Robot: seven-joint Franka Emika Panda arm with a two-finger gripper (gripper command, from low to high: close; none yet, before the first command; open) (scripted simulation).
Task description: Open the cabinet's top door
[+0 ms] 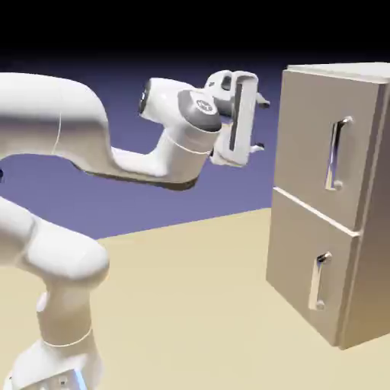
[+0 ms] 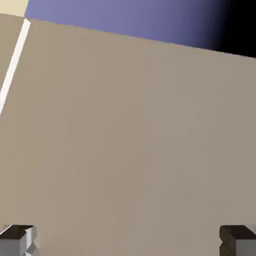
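Presently, the end effector [image 1: 261, 124] stands wide open, its fingers well parted with nothing between them; it hangs in the air short of the cabinet [image 1: 372, 228], pointing at the top door [image 1: 316, 145], which is shut. The cabinet stands on the tabletop [image 1: 183, 289], toward the exterior view's right, well in front of the tabletop's far edge as that view shows it; the lower door [image 1: 301, 259] is shut as well, with its own shorter handle [image 1: 320, 282].

The likeliest trouble is a miss: the hand view shows flat panel ahead and no trace of the long handle [image 1: 334, 154], which sits toward the door's near side in the exterior view; a straight advance from here would probably press the fingertips into bare door, and could shove or tip the cabinet. If the approach corrects sideways too late, one finger may knock the bar instead of passing behind it; if the fingers are turned wrongly to the upright bar, they may close on its end or slip off the smooth metal. Even with a sound grip, a straight pull would fight the hinge's arc; the bar could then twist out, or the whole cabinet be dragged.
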